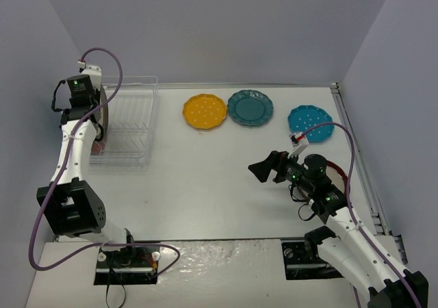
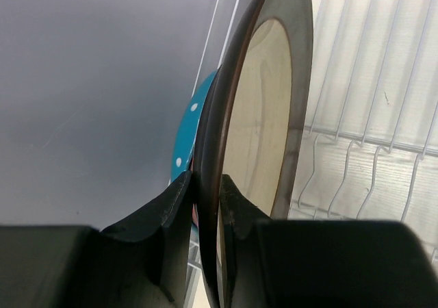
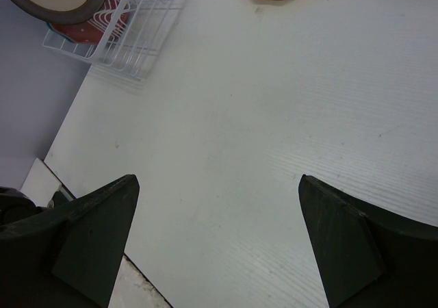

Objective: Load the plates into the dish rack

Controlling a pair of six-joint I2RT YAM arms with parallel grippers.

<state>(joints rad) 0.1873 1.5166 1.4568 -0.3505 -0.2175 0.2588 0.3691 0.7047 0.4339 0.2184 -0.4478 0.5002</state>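
Left gripper (image 2: 205, 185) is clamped on the edge of a dark-rimmed plate (image 2: 263, 116) with a cream centre, one finger on each face of the rim. That plate stands upright on its edge at the left end of the dish rack (image 1: 130, 126), which sits at the far left of the table (image 1: 219, 191), close to the side wall. Just behind the held plate, on its wall side, the left wrist view shows a bright blue plate (image 2: 186, 133) with white dots, also on edge; whether the two touch cannot be told. From the right wrist view a pinkish-red shape (image 3: 109, 17) shows through the white wires at that same end of the rack, too hidden to say more. The rest of the rack's wire rows, to the right of the held plate, hold nothing. Right gripper (image 3: 217, 185) hangs above bare table on the right side, its fingers spread wide and holding nothing. Three plates lie flat along the far side of the table, well apart from the rack: a yellow plate (image 1: 204, 111), just beside it a dark teal plate (image 1: 250, 107), and farther right a second blue plate (image 1: 310, 123) near the right wall.
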